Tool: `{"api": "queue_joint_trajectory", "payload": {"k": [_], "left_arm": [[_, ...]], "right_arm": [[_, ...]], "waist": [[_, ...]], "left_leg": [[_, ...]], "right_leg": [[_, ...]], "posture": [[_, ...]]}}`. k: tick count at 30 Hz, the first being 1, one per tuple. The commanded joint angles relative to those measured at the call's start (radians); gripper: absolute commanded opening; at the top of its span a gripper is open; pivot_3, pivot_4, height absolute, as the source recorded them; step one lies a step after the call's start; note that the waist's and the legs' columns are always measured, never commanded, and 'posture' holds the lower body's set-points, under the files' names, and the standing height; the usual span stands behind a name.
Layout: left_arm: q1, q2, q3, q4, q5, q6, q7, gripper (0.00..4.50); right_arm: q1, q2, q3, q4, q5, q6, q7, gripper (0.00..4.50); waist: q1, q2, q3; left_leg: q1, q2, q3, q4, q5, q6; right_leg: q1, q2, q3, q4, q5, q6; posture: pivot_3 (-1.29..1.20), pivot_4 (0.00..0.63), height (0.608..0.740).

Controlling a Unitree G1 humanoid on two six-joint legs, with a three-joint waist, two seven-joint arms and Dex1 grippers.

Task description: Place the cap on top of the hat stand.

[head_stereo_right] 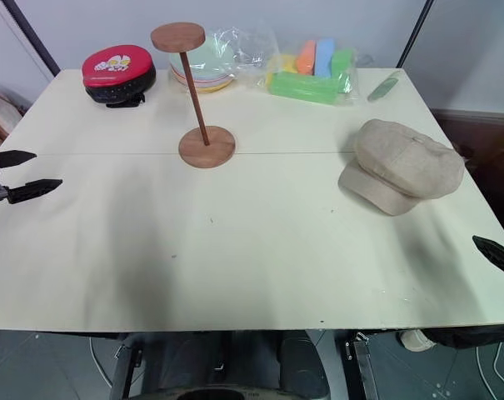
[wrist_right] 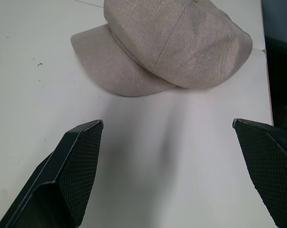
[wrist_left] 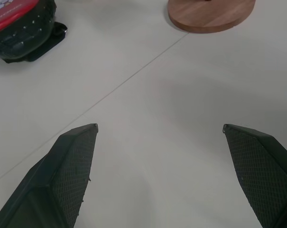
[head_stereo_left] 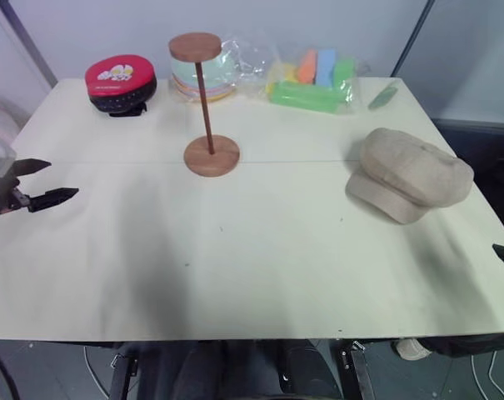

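Both sets of fingers (wrist_left: 160, 142) (wrist_right: 167, 142) hover wide apart, empty, above the table (head_stereo_left: 252, 250).

cream table (head_stereo_left: 252, 267), pale grey wall (head_stereo_left: 110, 25)

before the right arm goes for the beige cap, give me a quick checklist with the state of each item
1. Right gripper open: ok, fingers spread wide, nothing between them.
2. Soft beige fabric newsboy cap free to grasp: ok, it lies alone on the white table, crown up, brim toward the robot.
3. Right gripper lined up with the cap: ok, the cap sits straight ahead of its fingers, not yet touched.
4. Reddish-brown wooden hat stand upright, disc top bare: ok.
5. Left gripper out of the way: ok, open, at the table's left edge, apart from the stand.
6. Red-and-black case clear of the path: ok, at the far left corner.
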Motion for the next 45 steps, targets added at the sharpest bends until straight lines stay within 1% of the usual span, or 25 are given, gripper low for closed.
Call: {"api": "queue_joint_trajectory", "payload": {"k": [1, 8, 10, 12, 15, 17, 19, 21, 23, 24, 26, 27, 29, 31, 34, 39, 45], "left_arm": [[-0.01, 0.04, 0.025, -0.015, -0.007, -0.003, -0.005, 4.44], [-0.018, 0.031, 0.028, -0.022, -0.016, 0.024, 0.007, 4.44], [-0.033, 0.02, 0.028, -0.047, -0.042, 0.074, -0.008, 4.44], [-0.04, 0.005, 0.028, -0.131, -0.088, 0.14, -0.036, 4.44], [-0.041, -0.027, 0.03, -0.315, -0.178, 0.284, -0.044, 4.44], [-0.029, -0.054, 0.018, -0.503, -0.285, 0.423, -0.053, 4.44], [-0.015, -0.074, -0.007, -0.667, -0.372, 0.53, -0.064, 4.44], [-0.013, -0.092, -0.041, -0.782, -0.426, 0.596, -0.068, 4.44], [-0.021, -0.11, -0.072, -0.853, -0.459, 0.636, -0.065, 4.44], [-0.031, -0.123, -0.09, -0.877, -0.47, 0.649, -0.062, 4.44], [-0.061, -0.16, -0.139, -0.913, -0.486, 0.668, -0.064, 4.44], [-0.072, -0.172, -0.156, -0.923, -0.489, 0.674, -0.063, 4.44], [-0.103, -0.207, -0.196, -0.922, -0.481, 0.673, -0.066, 4.44], [-0.135, -0.237, -0.227, -0.911, -0.471, 0.667, -0.066, 4.44], [-0.184, -0.269, -0.245, -0.885, -0.471, 0.674, -0.061, 4.44], [-0.211, -0.28, -0.255, -0.87, -0.467, 0.672, -0.066, 4.44], [-0.219, -0.284, -0.251, -0.859, -0.457, 0.665, -0.061, 4.44]], "right_arm": [[-0.003, -0.005, -0.014, 0.004, -0.011, -0.022, 0.007, 4.5], [-0.007, 0.005, -0.003, -0.003, -0.037, -0.046, -0.001, 4.5], [-0.011, -0.001, 0.006, -0.017, -0.051, -0.04, -0.016, 4.5], [-0.028, -0.016, 0.023, -0.042, -0.072, -0.022, -0.055, 4.5], [-0.046, -0.04, 0.055, -0.118, -0.117, 0.008, -0.112, 4.5], [-0.043, -0.062, 0.104, -0.254, -0.171, 0.047, -0.166, 4.5], [-0.056, -0.086, 0.167, -0.394, -0.213, 0.113, -0.23, 4.5], [-0.094, -0.102, 0.255, -0.505, -0.254, 0.178, -0.308, 4.5], [-0.146, -0.1, 0.348, -0.577, -0.289, 0.237, -0.38, 4.5], [-0.171, -0.101, 0.406, -0.602, -0.321, 0.258, -0.417, 4.5], [-0.236, -0.093, 0.581, -0.625, -0.435, 0.278, -0.525, 4.5], [-0.261, -0.087, 0.642, -0.629, -0.478, 0.286, -0.561, 4.5], [-0.342, -0.068, 0.832, -0.585, -0.627, 0.283, -0.657, 4.5], [-0.414, -0.05, 0.997, -0.533, -0.748, 0.278, -0.702, 4.5], [-0.494, 0.005, 1.136, -0.446, -0.852, 0.296, -0.731, 4.5], [-0.574, 0.101, 1.216, -0.269, -0.957, 0.271, -0.779, 4.5], [-0.705, 0.19, 1.262, 0.013, -1.047, 0.151, -0.844, 4.5]], "waist": [[0.001, 0.0, 0.0], [0.0, 0.0, 0.0], [0.0, 0.0, 0.0], [0.001, 0.0, 0.0], [0.003, 0.0, 0.0], [0.002, 0.0, 0.0], [0.001, 0.0, 0.0], [-0.004, 0.0, 0.0], [-0.004, 0.0, 0.0], [-0.003, 0.0, 0.0], [-0.001, 0.0, 0.0], [0.0, 0.0, 0.0], [0.003, -0.001, 0.0], [0.003, -0.001, 0.0], [0.001, 0.0, 0.0], [-0.002, 0.0, 0.0], [-0.005, -0.001, 0.0]], "left_leg": [[0.0, 0.0, 0.0, 0.0, 0.0, 0.0], [0.0, 0.0, 0.0, 0.0, 0.0, 0.0], [0.0, 0.0, 0.0, 0.0, 0.0, 0.0], [0.0, 0.0, 0.0, 0.0, 0.0, 0.0], [0.0, 0.0, 0.0, 0.001, 0.0, 0.0], [0.0, 0.0, 0.0, 0.002, 0.0, 0.0], [-0.001, 0.0, -0.001, 0.002, 0.0, 0.0], [0.0, 0.0, 0.0, 0.002, 0.0, 0.0], [0.0, 0.001, 0.0, 0.002, 0.0, 0.0], [0.0, 0.001, 0.0, 0.002, 0.0, 0.0], [0.0, 0.0, -0.001, 0.002, 0.0, 0.0], [0.0, 0.0, -0.001, 0.003, 0.0, 0.0], [-0.001, -0.001, 0.0, 0.004, 0.0, 0.0], [-0.001, -0.001, 0.0, 0.004, 0.0, 0.0], [-0.002, -0.001, 0.0, 0.004, 0.0, 0.0], [-0.002, -0.001, 0.0, 0.003, 0.0, 0.0], [-0.001, -0.001, 0.0, 0.004, 0.0, 0.0]], "right_leg": [[0.0, 0.0, 0.0, 0.0, 0.0, 0.0], [0.0, 0.0, 0.0, 0.0, 0.0, 0.0], [0.0, 0.0, 0.0, 0.0, 0.0, 0.001], [0.0, 0.0, 0.0, 0.0, 0.0, 0.001], [0.0, 0.0, 0.0, 0.001, 0.0, 0.001], [0.0, 0.0, 0.0, 0.001, 0.0, 0.001], [0.0, 0.0, 0.0, 0.001, 0.0, 0.001], [0.0, 0.001, 0.0, 0.002, 0.0, 0.002], [0.0, 0.001, 0.001, 0.002, 0.0, 0.002], [0.0, 0.002, 0.001, 0.002, 0.0, 0.002], [0.0, 0.002, 0.0, 0.002, 0.0, 0.002], [0.0, 0.002, 0.0, 0.002, 0.0, 0.002], [0.0, 0.002, 0.0, 0.002, -0.001, 0.0], [-0.001, 0.001, 0.0, 0.002, -0.002, -0.001], [-0.002, 0.002, 0.0, 0.002, -0.001, 0.0], [-0.002, 0.002, 0.001, 0.003, 0.0, 0.002], [-0.002, 0.003, 0.0, 0.003, 0.0, 0.002]], "posture": [[0.0, 0.15, 0.74], [0.0, 0.15, 0.74], [0.0, 0.15, 0.74], [0.0, 0.15, 0.74], [0.0, 0.15, 0.74], [0.0, 0.15, 0.74], [0.0, 0.15, 0.74], [0.0, 0.15, 0.74], [0.0, 0.15, 0.74], [0.0, 0.15, 0.74], [0.0, 0.15, 0.74], [0.0, 0.15, 0.74], [0.0, 0.15, 0.74], [0.0, 0.15, 0.74], [0.0, 0.15, 0.74], [0.0, 0.15, 0.74], [0.0, 0.15, 0.74]]}}
